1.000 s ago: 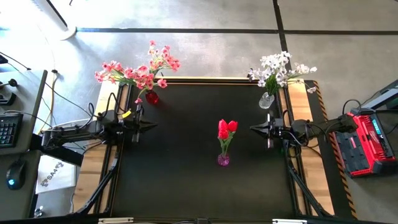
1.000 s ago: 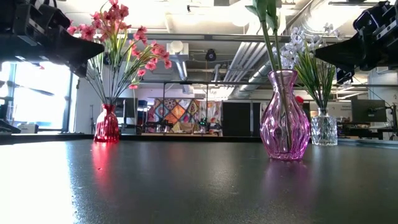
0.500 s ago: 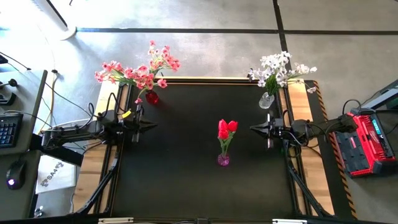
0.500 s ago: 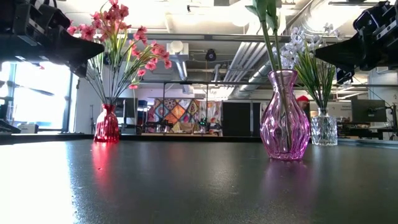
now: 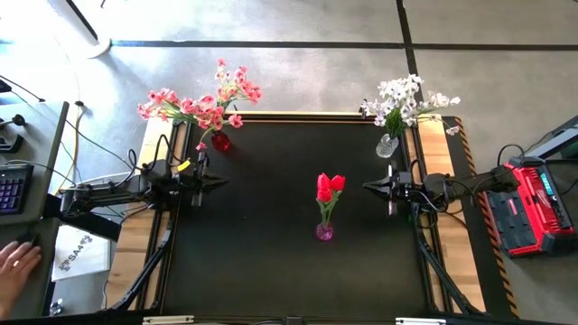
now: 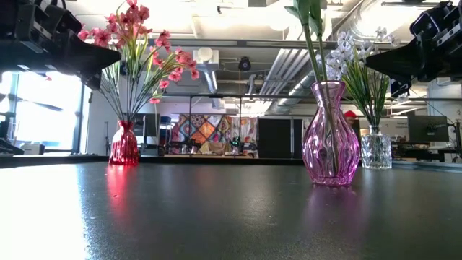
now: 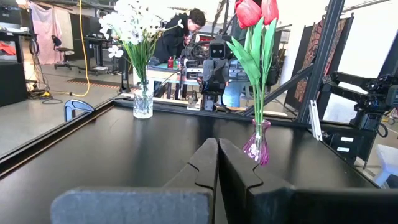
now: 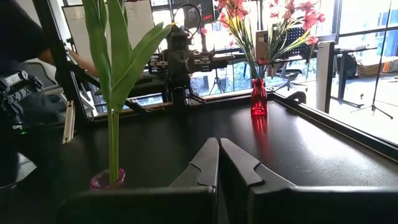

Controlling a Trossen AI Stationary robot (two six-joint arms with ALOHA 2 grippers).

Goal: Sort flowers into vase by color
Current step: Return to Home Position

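Red tulips (image 5: 329, 187) stand with their stems in a pink glass vase (image 6: 330, 137) at the middle of the black table. Pink blossom sprays (image 5: 200, 102) stand in a red vase (image 6: 124, 144) at the far left corner. White blossom sprays (image 5: 405, 99) stand in a clear vase (image 6: 375, 151) at the far right corner. My left gripper (image 5: 222, 181) is shut at the left edge, pointing level toward the centre. My right gripper (image 5: 368, 187) is shut at the right edge, pointing level at the tulips. Neither holds anything.
A red case (image 5: 526, 208) lies off the table's right side. A desk with a keyboard (image 5: 11, 187) stands to the left, where a person's hand (image 5: 13, 264) rests. Open black tabletop (image 5: 262, 262) lies around the pink vase.
Both arms and all flowers have kept still. A person's hand has come into view at the desk left of the table.
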